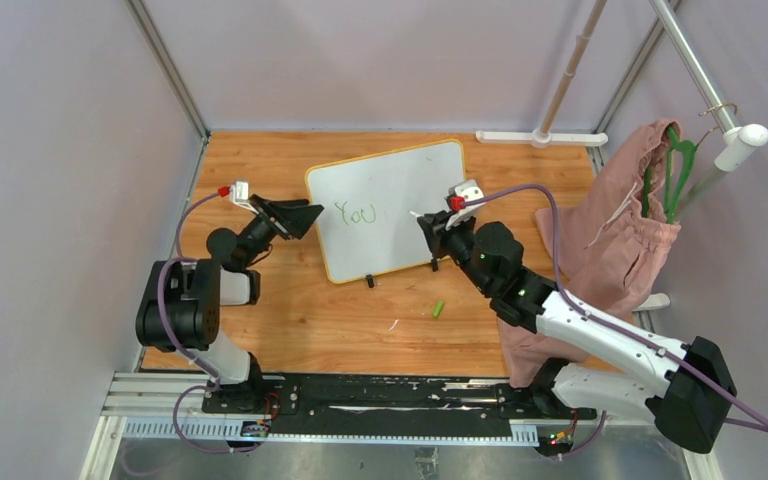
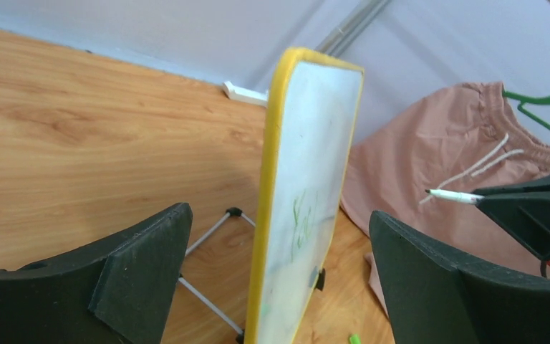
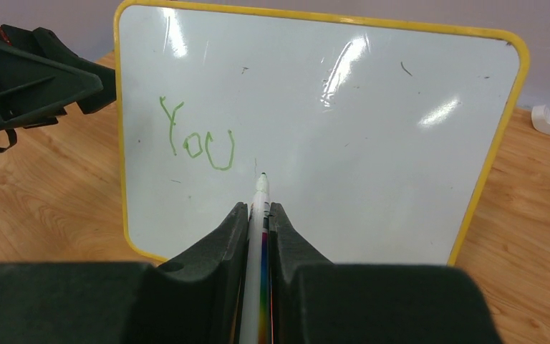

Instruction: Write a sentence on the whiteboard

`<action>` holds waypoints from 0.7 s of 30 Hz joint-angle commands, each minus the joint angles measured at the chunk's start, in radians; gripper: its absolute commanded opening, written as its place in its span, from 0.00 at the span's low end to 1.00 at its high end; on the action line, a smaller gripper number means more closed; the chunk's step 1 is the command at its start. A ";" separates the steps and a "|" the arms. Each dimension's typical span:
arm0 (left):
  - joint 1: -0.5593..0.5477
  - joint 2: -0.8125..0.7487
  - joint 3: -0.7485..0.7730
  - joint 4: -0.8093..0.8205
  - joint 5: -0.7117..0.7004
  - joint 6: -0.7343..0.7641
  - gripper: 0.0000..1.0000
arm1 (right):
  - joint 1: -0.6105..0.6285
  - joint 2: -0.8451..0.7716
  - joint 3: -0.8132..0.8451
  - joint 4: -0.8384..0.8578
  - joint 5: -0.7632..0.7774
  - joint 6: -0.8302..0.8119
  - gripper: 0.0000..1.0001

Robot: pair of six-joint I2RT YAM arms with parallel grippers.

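Marker (image 3: 261, 188) in right claw (image 3: 258, 209) faces whiteboard (image 3: 372, 143)

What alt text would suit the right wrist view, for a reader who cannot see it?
The right gripper, shut on a white marker, points its tip at an upright yellow-rimmed whiteboard, just right of the green word "You". The left gripper sits at the board's left edge in this view, above a wooden table.

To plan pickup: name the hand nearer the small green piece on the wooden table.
Right. Right hand: just beyond the small green piece. Left hand: far left, at the yellow-rimmed whiteboard's edge.
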State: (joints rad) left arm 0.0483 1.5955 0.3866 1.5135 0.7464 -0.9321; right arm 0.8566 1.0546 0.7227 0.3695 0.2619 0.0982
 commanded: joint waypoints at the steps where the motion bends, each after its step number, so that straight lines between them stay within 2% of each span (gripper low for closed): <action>1: 0.061 -0.058 -0.027 0.043 -0.058 -0.029 1.00 | -0.013 -0.049 -0.014 -0.013 -0.018 -0.024 0.00; 5: 0.106 -0.134 -0.056 0.037 -0.103 -0.056 1.00 | -0.013 -0.070 -0.017 -0.023 -0.025 -0.022 0.00; 8: 0.112 -0.209 -0.043 -0.073 -0.123 -0.047 1.00 | -0.013 -0.087 -0.022 -0.036 -0.030 -0.021 0.00; 10: 0.131 -0.274 -0.012 -0.255 -0.142 -0.034 1.00 | -0.013 -0.102 -0.023 -0.052 -0.028 -0.019 0.00; 12: 0.162 -0.342 0.067 -0.566 -0.156 -0.006 1.00 | -0.013 -0.119 -0.022 -0.073 -0.029 -0.025 0.00; 14: 0.174 -0.397 0.195 -0.944 -0.188 0.111 1.00 | -0.013 -0.140 -0.022 -0.096 -0.027 -0.034 0.00; 15: 0.172 -0.412 0.245 -1.062 -0.209 0.158 1.00 | -0.013 -0.153 -0.023 -0.104 -0.021 -0.037 0.00; 16: 0.169 -0.425 0.270 -1.120 -0.241 0.160 1.00 | -0.013 -0.170 -0.025 -0.109 -0.015 -0.041 0.00; 20: 0.139 -0.490 0.355 -1.436 -0.595 0.083 1.00 | -0.013 -0.212 -0.035 -0.119 -0.003 -0.045 0.00; 21: 0.126 -0.497 0.393 -1.487 -0.632 0.109 1.00 | -0.013 -0.216 -0.035 -0.122 -0.004 -0.040 0.00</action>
State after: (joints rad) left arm 0.2035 1.1400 0.6914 0.4721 0.4019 -0.8631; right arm 0.8566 0.8742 0.7021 0.2634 0.2440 0.0753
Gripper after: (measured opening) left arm 0.996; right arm 0.170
